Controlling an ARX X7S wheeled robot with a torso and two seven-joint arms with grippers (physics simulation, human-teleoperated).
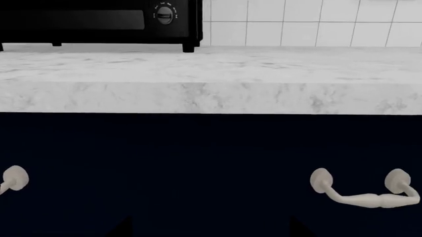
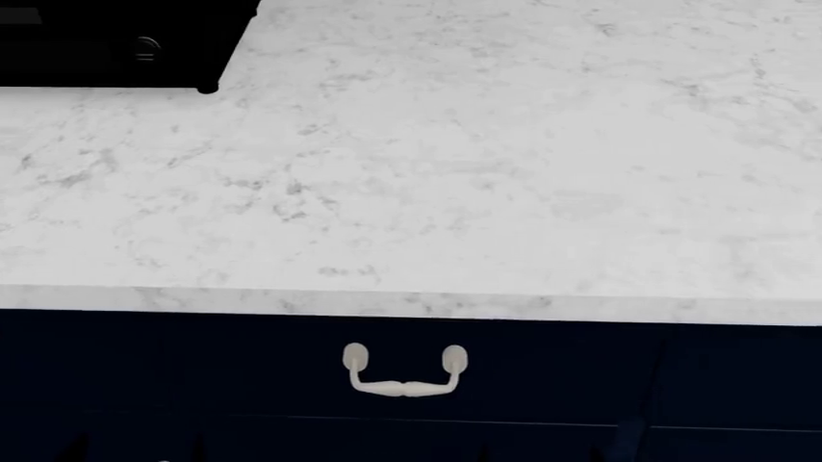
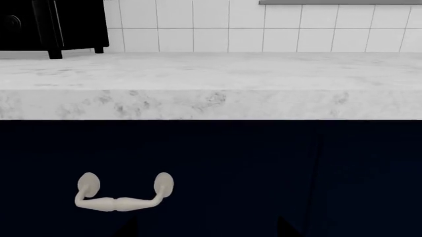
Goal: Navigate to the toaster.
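The toaster is out of view in all three views. The only appliance showing is a wide black one with a round knob (image 1: 99, 22), at the far left of the white marble countertop (image 2: 488, 173); it also shows in the head view (image 2: 115, 43) and the right wrist view (image 3: 53, 24). My left gripper (image 1: 211, 232) faces the navy cabinet front just below the counter edge, with its dark fingertips (image 1: 125, 229) far apart and nothing between them. My right gripper (image 3: 205, 231) is held the same way, open, with its fingertips (image 3: 282, 228) faint against the dark drawer front.
The counter's front edge (image 2: 411, 303) runs across right in front of me, over navy drawers (image 2: 578, 385). A cream drawer handle (image 2: 404, 375) is centred below it, seen also as the handle (image 1: 366, 190) and the handle (image 3: 122, 195). White tiles (image 3: 264, 29) back the counter.
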